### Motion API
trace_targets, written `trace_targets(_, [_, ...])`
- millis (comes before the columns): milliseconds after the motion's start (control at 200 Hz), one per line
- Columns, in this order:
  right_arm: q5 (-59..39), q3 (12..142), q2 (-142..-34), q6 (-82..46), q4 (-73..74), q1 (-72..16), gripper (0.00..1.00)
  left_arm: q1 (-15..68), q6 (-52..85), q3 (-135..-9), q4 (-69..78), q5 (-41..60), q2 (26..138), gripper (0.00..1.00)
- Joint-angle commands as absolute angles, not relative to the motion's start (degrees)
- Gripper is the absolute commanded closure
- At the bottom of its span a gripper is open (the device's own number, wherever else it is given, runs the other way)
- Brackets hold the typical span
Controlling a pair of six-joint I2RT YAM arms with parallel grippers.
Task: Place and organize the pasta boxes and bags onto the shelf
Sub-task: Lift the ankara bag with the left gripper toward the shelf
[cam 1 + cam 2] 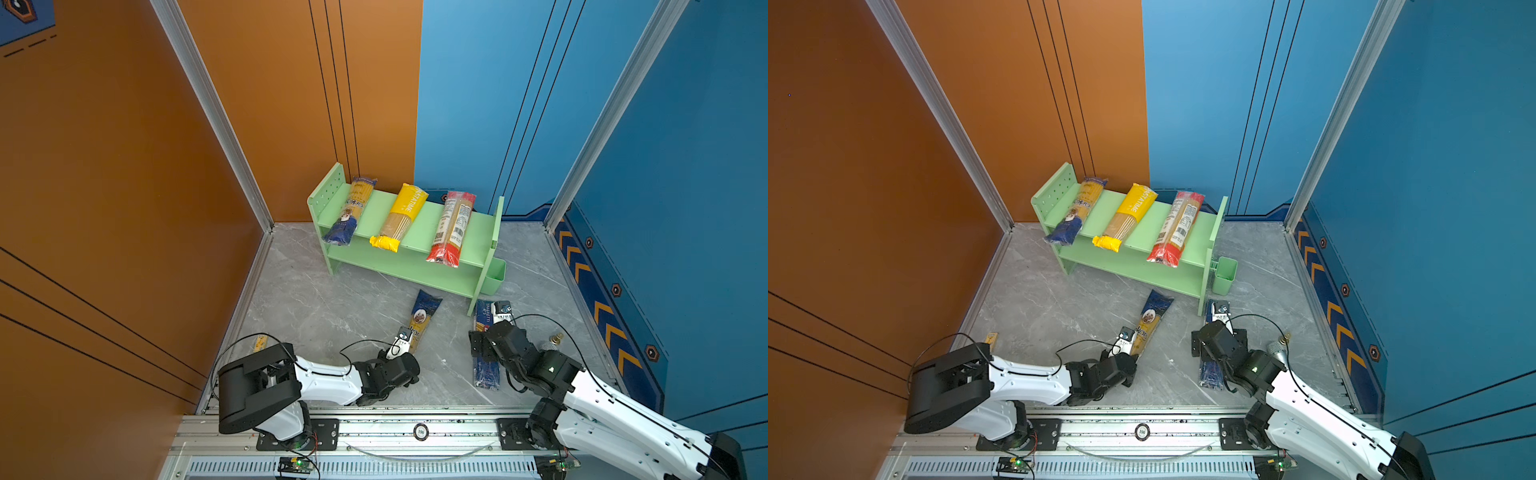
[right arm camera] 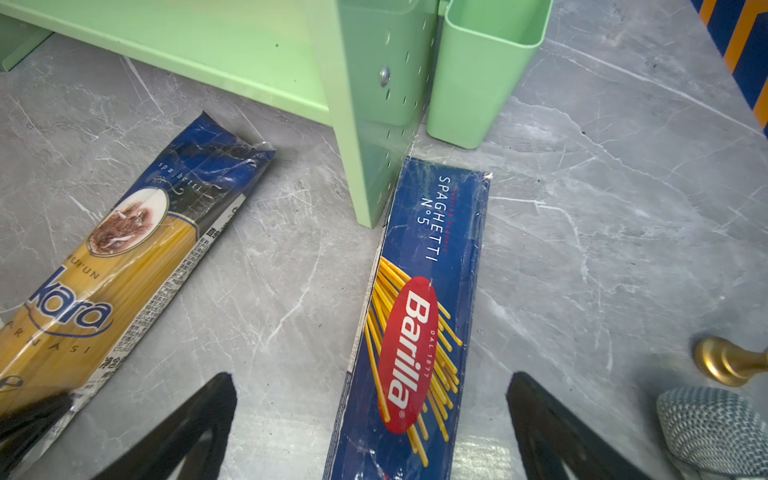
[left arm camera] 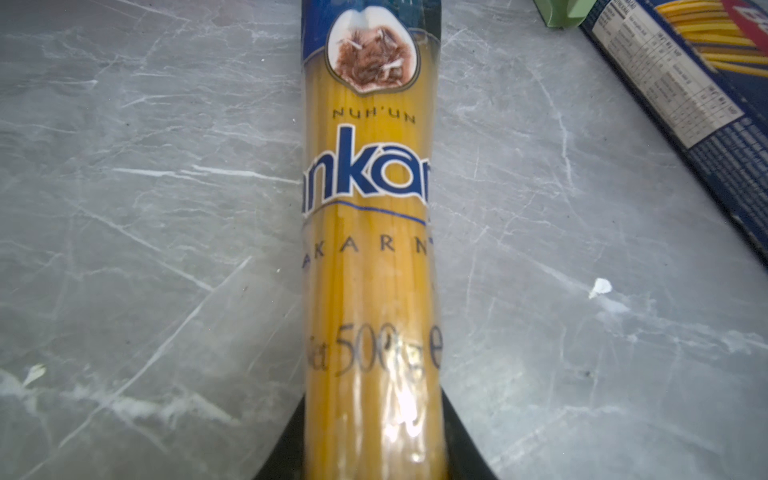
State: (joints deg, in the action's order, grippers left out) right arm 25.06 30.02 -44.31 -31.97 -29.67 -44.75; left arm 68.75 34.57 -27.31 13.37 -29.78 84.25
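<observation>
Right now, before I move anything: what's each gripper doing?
Left gripper: closed on the yellow-and-dark-blue spaghetti bag.
Right gripper: open, straddling the Barilla box, not gripping it.

In front of the shelf [image 1: 379, 211], the yellow-and-dark-blue bag [image 1: 422, 316] has its near end covered by the left end effector [image 1: 409, 347] in both top views, and that end runs off the left wrist view's edge. The Barilla box [image 1: 483, 316] at the shelf's leg is hidden at its middle under the right arm [image 1: 519, 353], and its near end is cut off in the right wrist view. The tiny yellow box [image 1: 260, 343], well apart from the shelf, is too small to read.
</observation>
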Motion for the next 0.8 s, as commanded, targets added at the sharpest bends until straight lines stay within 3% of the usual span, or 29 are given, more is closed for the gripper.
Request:
trace_targets(0, [24.91,29.19,-43.16,-33.01,-31.91,-44.37,0.0,69.48,34.17,-25.65,10.0,-31.27,80.59,1.0])
trace_targets(315, [24.48,29.45,-43.5,-32.0,-31.18,-43.12,0.0,69.69,35.76,-20.88,6.73,-31.56,65.07,1.0])
trace_targets(796, [23.74,30.19,-45.87,-31.98,-29.51,-41.99,0.0,69.64,32.44,-23.61,-16.56,-32.7,40.47,1.0])
